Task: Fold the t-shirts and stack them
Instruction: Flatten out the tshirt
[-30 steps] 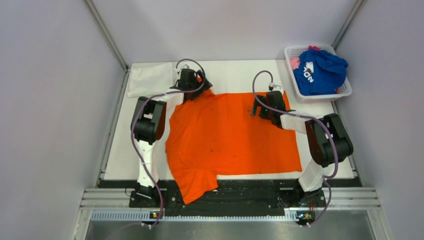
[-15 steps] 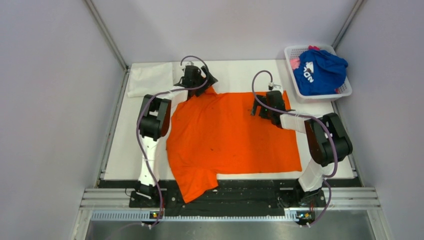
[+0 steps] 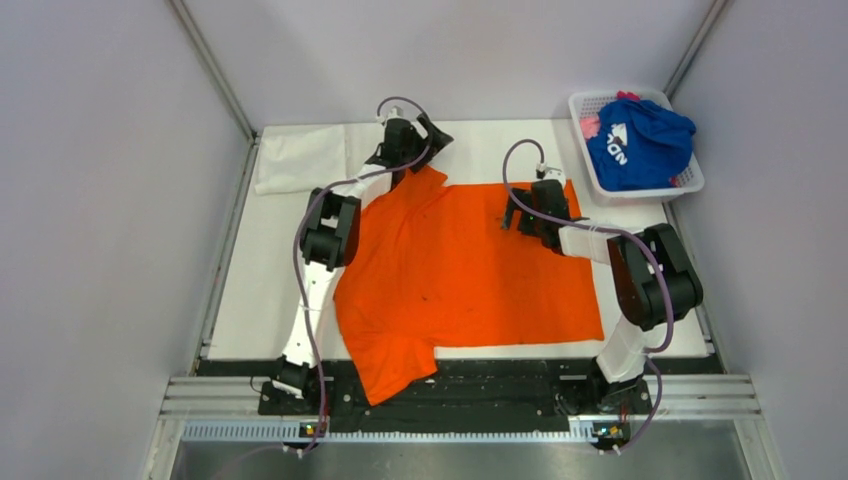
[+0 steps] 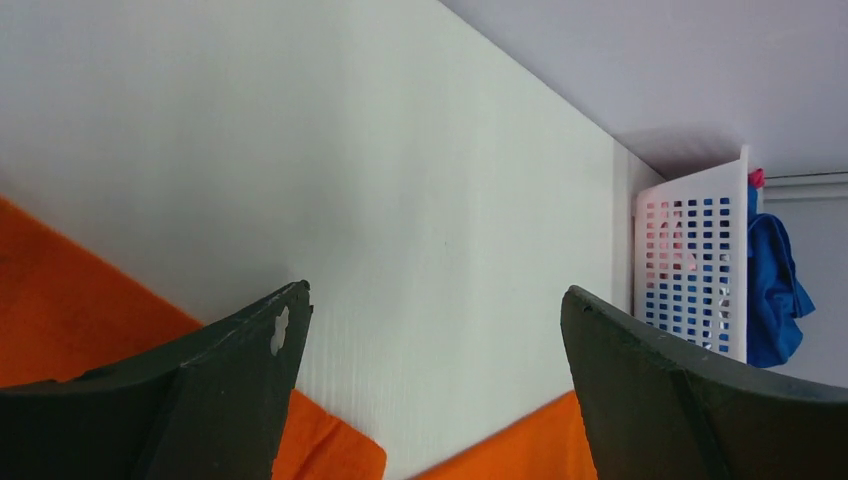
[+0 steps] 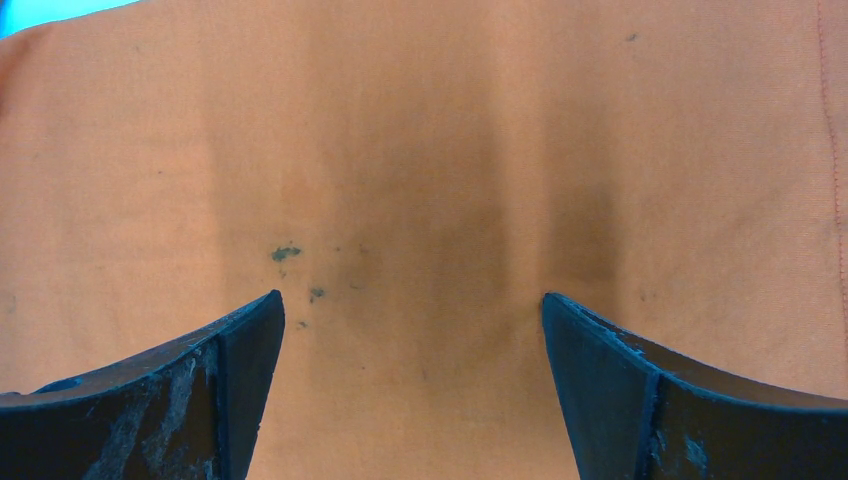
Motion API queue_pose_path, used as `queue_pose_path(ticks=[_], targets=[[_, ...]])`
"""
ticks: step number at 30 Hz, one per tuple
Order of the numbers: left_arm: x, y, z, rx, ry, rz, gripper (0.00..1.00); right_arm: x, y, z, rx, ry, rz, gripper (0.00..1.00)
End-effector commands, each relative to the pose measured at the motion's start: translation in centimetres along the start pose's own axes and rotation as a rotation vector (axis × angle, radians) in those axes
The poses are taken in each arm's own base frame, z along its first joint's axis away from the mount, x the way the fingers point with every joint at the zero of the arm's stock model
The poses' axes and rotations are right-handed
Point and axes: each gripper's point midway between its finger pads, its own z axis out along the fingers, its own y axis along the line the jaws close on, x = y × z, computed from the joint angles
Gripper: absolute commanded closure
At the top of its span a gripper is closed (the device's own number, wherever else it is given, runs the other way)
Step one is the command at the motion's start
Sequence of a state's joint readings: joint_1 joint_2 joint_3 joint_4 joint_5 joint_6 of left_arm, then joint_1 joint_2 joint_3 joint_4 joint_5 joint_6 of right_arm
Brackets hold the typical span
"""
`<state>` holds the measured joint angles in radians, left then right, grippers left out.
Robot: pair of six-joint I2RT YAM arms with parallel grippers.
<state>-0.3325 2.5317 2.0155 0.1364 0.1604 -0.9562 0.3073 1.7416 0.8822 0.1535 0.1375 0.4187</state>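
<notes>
Fingers L [image 4: 180, 400] wide at orange t-shirt [image 3: 470, 270] far edge; fingers R [image 5: 150, 400] wide, over its cloth.

Orange t-shirt [image 3: 470, 270] was plain bright orange with a few dark specks. Blue t-shirt [image 3: 645, 150] was royal blue with white lettering. Pink t-shirt [image 3: 589, 127] was pink. Basket [image 3: 650, 192] was white with grid holes. Tabletop [image 3: 250, 300] was white. Left claw [image 4: 432, 300] and right claw [image 5: 410, 300] were black.
</notes>
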Motion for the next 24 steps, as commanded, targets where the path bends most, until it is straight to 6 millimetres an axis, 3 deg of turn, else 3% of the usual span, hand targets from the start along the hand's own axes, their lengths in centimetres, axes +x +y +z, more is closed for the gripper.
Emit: queue_pose_path(ticks=[1, 7, 13, 15, 17, 19, 24], targets=[[-2.7, -4.4, 0.8, 0.096, -0.095, 0.064, 0.01, 1.1, -0.6, 0.1, 0.034, 0.045, -0.018, 0.01], [-5.2, -6.4, -1.8, 0.070, -0.154, 0.179, 0.01, 0.1, -0.5, -0.2, 0.037, 0.024, -0.020, 0.01], [-7.2, -10.1, -7.3, 0.088, -0.193, 0.258, 0.01, -2.9, -0.9, -1.8, 0.093, -0.037, -0.021, 0.01], [-7.3, -10.2, -9.2, 0.053, -0.190, 0.281, 0.01, -3.6, -0.8, -2.5, 0.094, -0.054, -0.016, 0.01], [-6.5, -8.7, -11.1, -0.022, -0.141, 0.309, 0.01, -3.7, -1.3, -3.3, 0.126, -0.050, 0.002, 0.01], [-3.9, -6.1, -13.3, -0.112, -0.031, 0.338, 0.01, -3.3, -2.1, -4.1, 0.160, -0.040, 0.016, 0.01], [0.9, 0.0, -19.9, -0.302, 0.088, 0.386, 0.01, -0.6, -3.6, -5.5, 0.202, 0.012, 0.036, 0.01]])
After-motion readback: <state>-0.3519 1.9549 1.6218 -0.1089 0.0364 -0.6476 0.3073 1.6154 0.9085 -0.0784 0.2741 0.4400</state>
